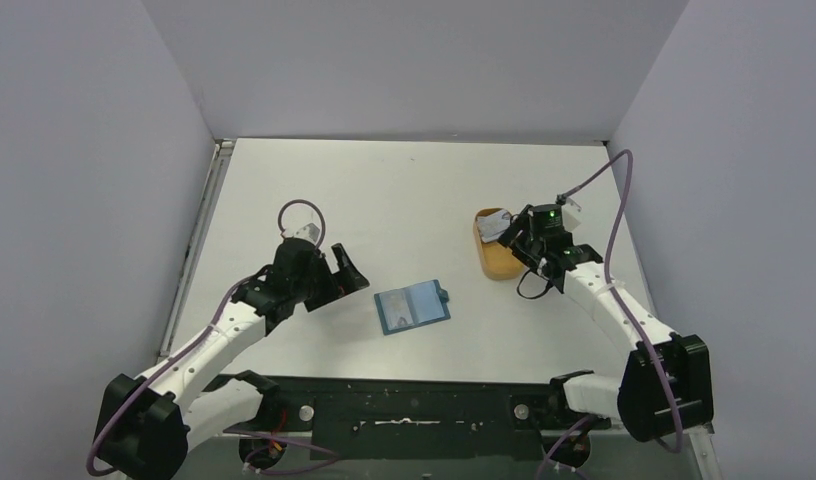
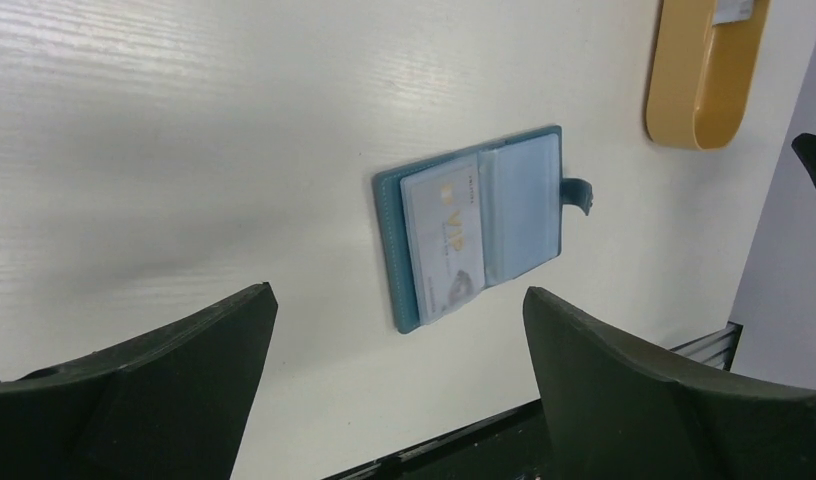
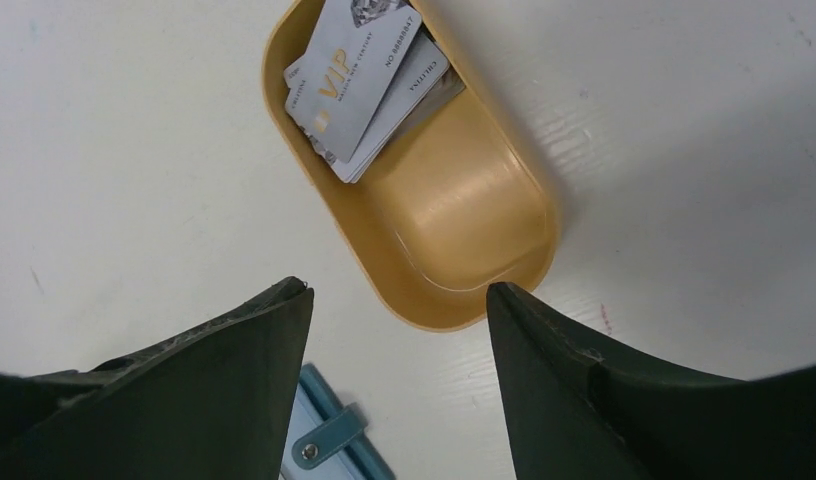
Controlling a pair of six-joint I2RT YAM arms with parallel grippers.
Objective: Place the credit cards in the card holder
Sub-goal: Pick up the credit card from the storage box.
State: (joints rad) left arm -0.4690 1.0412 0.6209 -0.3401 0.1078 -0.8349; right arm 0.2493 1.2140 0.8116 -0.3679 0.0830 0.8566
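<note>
The teal-blue card holder point(image 1: 412, 307) lies open and flat on the white table, its snap tab pointing right. One whitish credit card point(image 2: 442, 242) sits in the left sleeve of the card holder point(image 2: 524, 200). More credit cards point(image 3: 369, 70) lie stacked at the far end of an orange oval tray point(image 3: 464, 220). My left gripper point(image 2: 399, 292) hovers open just left of the holder, nothing between its fingers. My right gripper point(image 3: 400, 289) hangs open above the tray's near end, holding nothing. The holder's tab point(image 3: 324, 445) shows between its fingers.
The orange tray point(image 1: 494, 262) stands right of the holder. Grey walls enclose the table on three sides. The black base rail point(image 1: 414, 405) runs along the near edge.
</note>
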